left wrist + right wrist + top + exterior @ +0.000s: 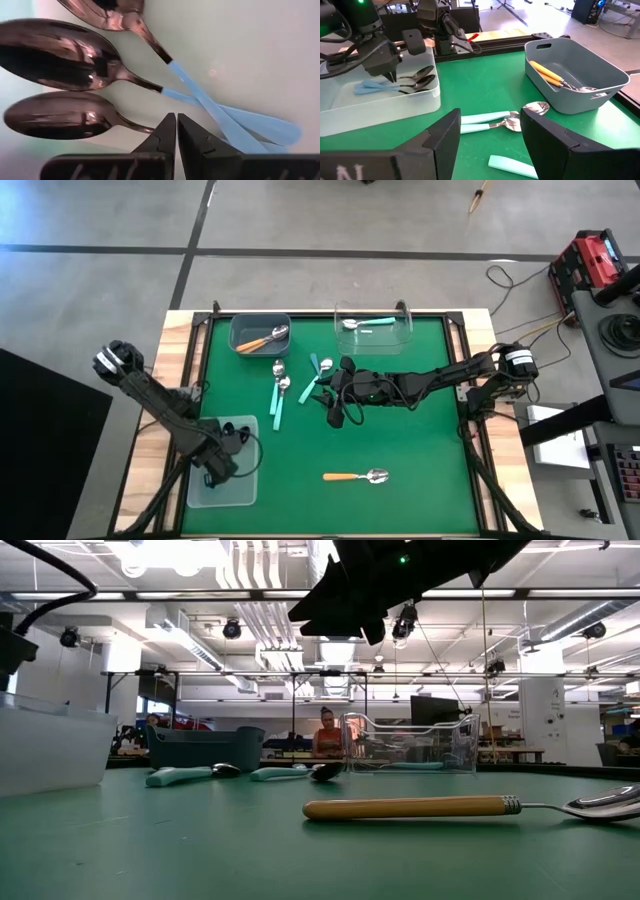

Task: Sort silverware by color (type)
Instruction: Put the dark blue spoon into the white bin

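Right gripper [322, 383] partly open, empty, hovering mid-table above loose teal-handled spoons [279, 392]. Left gripper [391, 76] pinched shut, holds nothing, parked in pale tray [222, 485] at near left over three blue-handled spoons [70, 55].

Done: three blue in tray, orange pair in grey bin [260, 332], one teal in clear bin [375, 330].

Left: teal cluster, one blue, lone orange spoon [356, 476] near edge.

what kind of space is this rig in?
Probably a robotics lab or workshop in an open industrial hall. The low view shows exposed ceiling ducts, workbenches with a monitor, and a person seated behind. The high view shows bare concrete floor around the green table.
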